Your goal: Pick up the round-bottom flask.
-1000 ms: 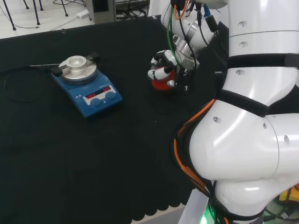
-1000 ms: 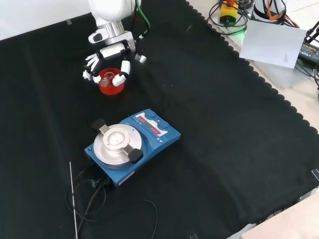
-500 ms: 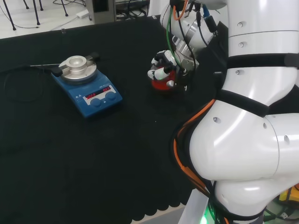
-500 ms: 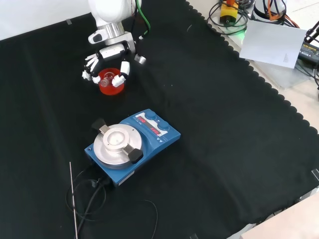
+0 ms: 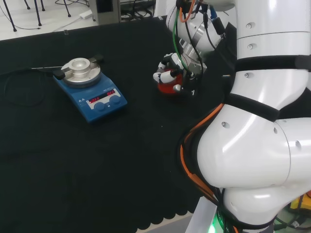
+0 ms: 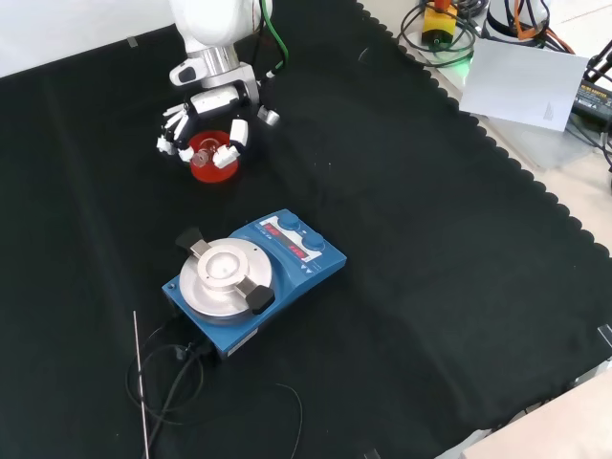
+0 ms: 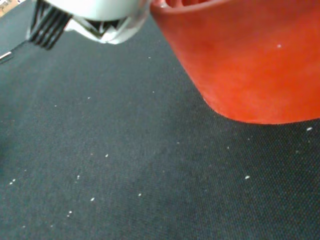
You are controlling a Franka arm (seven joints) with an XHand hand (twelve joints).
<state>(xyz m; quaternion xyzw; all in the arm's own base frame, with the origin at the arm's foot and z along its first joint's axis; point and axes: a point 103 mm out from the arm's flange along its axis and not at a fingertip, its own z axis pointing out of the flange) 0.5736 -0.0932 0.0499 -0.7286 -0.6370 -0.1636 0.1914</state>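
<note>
A red ribbed stand [image 6: 214, 163] sits on the black cloth and carries the clear round-bottom flask [image 6: 204, 150], which is hard to make out. The black and white hand [image 6: 208, 105] comes down over it from the view's top. Its fingers [image 6: 169, 142] curl round one side of the flask and the thumb [image 6: 232, 142] curls round the other. In the head view the hand [image 5: 167, 65] covers most of the stand [image 5: 169, 87]. The wrist view has the stand's red wall [image 7: 250, 65] close up, resting on the cloth, with a white fingertip [image 7: 95, 20] beside it.
A blue hotplate stirrer [image 6: 253, 279] with a round metal top stands nearer the camera in the front view, and it is left of the hand in the head view [image 5: 90, 90]. Black cables [image 6: 167, 382] and a thin rod lie beside it. The arm's white links [image 5: 262, 121] rise at the head view's right.
The hand has crept slightly downward in both views, its fingers still curled round the flask. The red stand and the hotplate have stayed in place.
</note>
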